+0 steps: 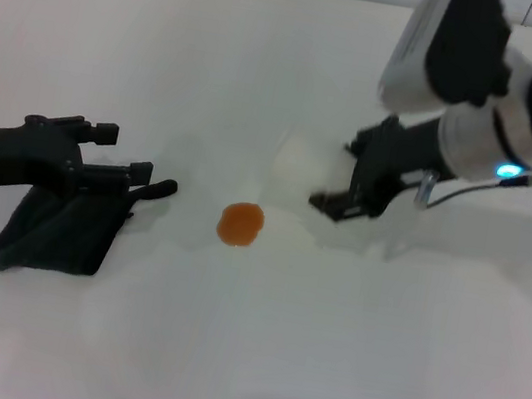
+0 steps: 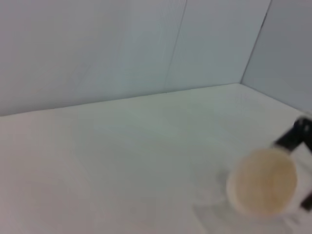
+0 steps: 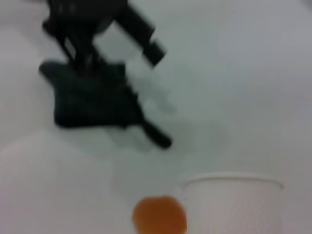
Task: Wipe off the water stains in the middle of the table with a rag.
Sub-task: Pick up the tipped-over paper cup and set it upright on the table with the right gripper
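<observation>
Rag (image 1: 53, 232) soft, dark, crumpled under spread-fingered left gripper (image 1: 121, 156); round orange stain (image 1: 240, 224) (translucent) on smooth table (image 1: 323, 350).

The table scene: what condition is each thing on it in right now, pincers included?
Water stains: one orange-brown blot, unwiped, mid-table.
Rag: crumpled on the table, under the left pincer, apart from the blot.
Left pincer: open, fingers spread over the rag.
Paper cup: tipped sideways in the air, beside the blot, at the right pincer.
Right pincer: holding the cup.
Table: white, otherwise dry-looking.
</observation>
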### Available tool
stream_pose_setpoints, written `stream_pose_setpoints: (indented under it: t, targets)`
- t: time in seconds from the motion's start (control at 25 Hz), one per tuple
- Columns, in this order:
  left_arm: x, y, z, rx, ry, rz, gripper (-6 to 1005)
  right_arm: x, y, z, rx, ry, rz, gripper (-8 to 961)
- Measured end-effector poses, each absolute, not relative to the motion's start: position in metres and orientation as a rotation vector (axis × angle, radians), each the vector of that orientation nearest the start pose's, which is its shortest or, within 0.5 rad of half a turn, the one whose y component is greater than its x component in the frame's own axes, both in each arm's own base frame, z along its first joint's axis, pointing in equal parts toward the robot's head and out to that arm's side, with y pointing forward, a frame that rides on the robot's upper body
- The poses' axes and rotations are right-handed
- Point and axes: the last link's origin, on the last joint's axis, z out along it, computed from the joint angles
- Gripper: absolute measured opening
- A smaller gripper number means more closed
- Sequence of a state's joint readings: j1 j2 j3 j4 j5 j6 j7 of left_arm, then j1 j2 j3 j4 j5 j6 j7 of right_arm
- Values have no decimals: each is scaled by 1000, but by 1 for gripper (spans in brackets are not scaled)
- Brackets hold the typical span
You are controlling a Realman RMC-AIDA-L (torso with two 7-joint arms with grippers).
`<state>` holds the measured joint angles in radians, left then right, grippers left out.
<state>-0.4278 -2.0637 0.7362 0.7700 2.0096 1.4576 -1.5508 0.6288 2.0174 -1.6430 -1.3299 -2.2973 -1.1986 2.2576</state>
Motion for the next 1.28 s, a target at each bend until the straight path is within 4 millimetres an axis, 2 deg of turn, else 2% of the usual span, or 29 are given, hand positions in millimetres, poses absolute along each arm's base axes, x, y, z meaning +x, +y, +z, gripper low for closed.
stream_pose_setpoints:
  t: [0.12,0.2,0.48,0.68,0.92,1.28]
  targets:
    - [-297,325,20,-2580,-844,-547,862,118,370,-23,-2750,241,-95,643]
    - [-297,325,20,-2580,-844,-547,862,123,372,-15,-2715,261,-5,642]
    - [-296,327,20,-2573,-840,-543,862,156,370,-5,-2572,341,293,638]
    - [-300,324,21,-2565,-854,-537,862,172,365,-8,-2520,363,478,636]
    - [-301,324,21,-2565,-853,-534,862,194,359,-13,-2485,368,602,637]
    - [-301,326,21,-2556,-852,-531,862,219,341,-23,-2476,120,711,638]
